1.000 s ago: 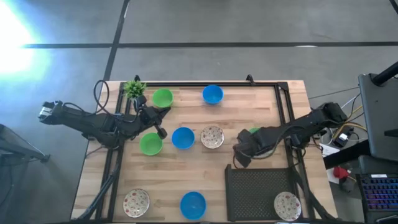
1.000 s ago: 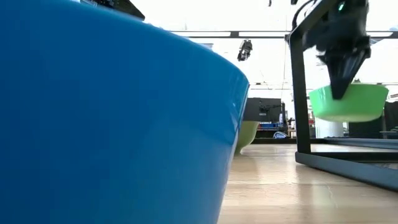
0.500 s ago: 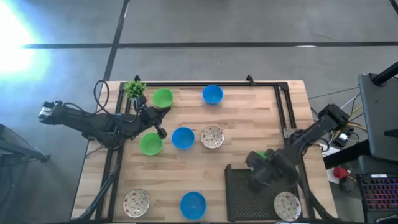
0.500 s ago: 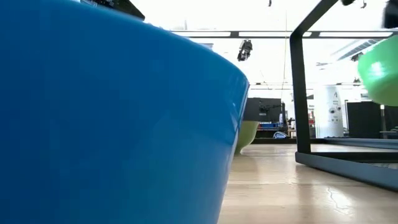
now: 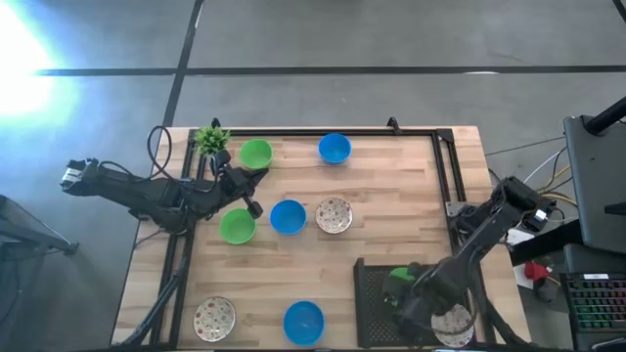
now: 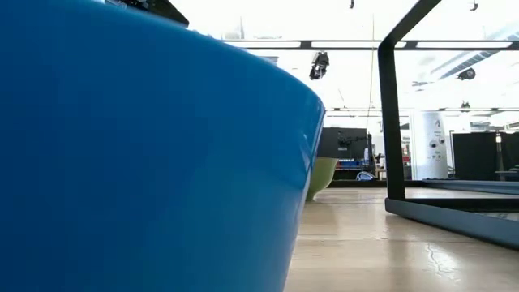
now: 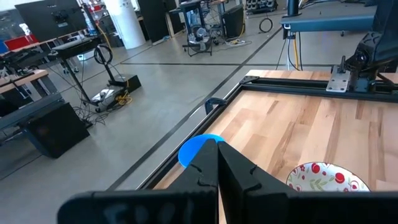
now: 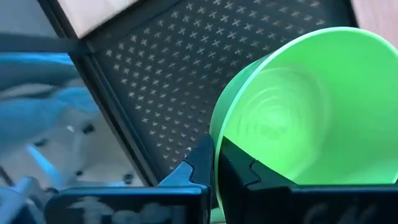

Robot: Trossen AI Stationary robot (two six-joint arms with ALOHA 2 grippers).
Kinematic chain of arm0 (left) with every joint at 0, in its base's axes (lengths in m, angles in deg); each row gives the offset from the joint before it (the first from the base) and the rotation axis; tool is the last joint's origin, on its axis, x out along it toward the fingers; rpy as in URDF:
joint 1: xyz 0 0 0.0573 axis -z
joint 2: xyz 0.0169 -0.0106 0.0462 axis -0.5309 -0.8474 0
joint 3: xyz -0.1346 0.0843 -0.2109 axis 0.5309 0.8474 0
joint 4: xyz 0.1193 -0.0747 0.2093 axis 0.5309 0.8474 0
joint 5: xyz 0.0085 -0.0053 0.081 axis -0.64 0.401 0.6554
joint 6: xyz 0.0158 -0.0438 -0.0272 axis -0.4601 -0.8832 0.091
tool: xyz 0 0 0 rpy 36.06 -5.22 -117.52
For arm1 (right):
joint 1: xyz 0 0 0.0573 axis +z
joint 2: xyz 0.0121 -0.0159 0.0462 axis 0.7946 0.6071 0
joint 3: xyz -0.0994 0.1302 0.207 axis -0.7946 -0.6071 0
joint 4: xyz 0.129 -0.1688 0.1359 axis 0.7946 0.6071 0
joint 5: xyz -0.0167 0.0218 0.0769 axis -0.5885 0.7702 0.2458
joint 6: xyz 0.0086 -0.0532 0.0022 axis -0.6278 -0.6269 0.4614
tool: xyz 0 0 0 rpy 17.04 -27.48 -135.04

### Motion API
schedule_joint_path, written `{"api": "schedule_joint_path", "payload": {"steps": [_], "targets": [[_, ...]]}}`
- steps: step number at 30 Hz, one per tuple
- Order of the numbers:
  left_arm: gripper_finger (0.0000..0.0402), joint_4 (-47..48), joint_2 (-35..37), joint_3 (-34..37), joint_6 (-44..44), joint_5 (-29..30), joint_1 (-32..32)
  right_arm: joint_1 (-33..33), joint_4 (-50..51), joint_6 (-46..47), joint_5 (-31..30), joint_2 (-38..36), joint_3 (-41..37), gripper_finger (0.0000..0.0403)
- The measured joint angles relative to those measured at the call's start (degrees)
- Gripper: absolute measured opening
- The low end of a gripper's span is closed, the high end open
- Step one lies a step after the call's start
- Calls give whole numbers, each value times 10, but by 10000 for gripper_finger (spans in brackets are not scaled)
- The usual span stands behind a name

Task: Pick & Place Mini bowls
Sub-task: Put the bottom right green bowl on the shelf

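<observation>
The right gripper [image 8: 214, 163] is clamped on the rim of a plain green mini bowl [image 8: 298, 106], one finger inside the wall and one outside. The bowl is carried above the black perforated metal tray [image 8: 168, 68] at the near right of the wooden bench [image 5: 391, 186]. In the high view the bowl [image 5: 399, 280] is seen over the tray [image 5: 377, 313], with a white speckled mini bowl [image 5: 452, 321] already lying in the tray, close beside the gripper.

The step in hand is judged to be the placing of the green bowl. It should be lowered until its base meets the mesh directly below the gripper, on bare tray clear of the speckled bowl. The bowl should be levelled first, as a rim grasp lets it hang tilted. The fingers should be parted only once the base is supported, then lifted straight up so that the wall is not dragged.

The left gripper [image 7: 217, 163] is held with its fingers together and empty, at the far left of the bench; ahead of it a blue mini bowl [image 7: 194, 149] and a second speckled mini bowl [image 7: 324, 178] are seen.
</observation>
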Motion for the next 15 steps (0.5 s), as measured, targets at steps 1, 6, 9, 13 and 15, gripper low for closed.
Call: {"api": "schedule_joint_path", "payload": {"steps": [1, 6, 9, 13, 15], "targets": [[0, 0, 0, 0, 0, 0, 0, 3, -1, -7, 0, 9, 5, 8], [0, 0, 0, 0, 0, 0, 0, 21, -7, -26, 9, 49, 26, 8], [0, 0, 0, 0, 0, 0, 0, 27, -24, -46, 18, 73, 43, 8], [0, 0, 0, 0, 0, 0, 0, 33, -45, -80, 19, 116, 69, 8], [0, 0, 0, 0, 0, 0, 0, 34, -47, -96, 19, 140, 86, 8]]}}
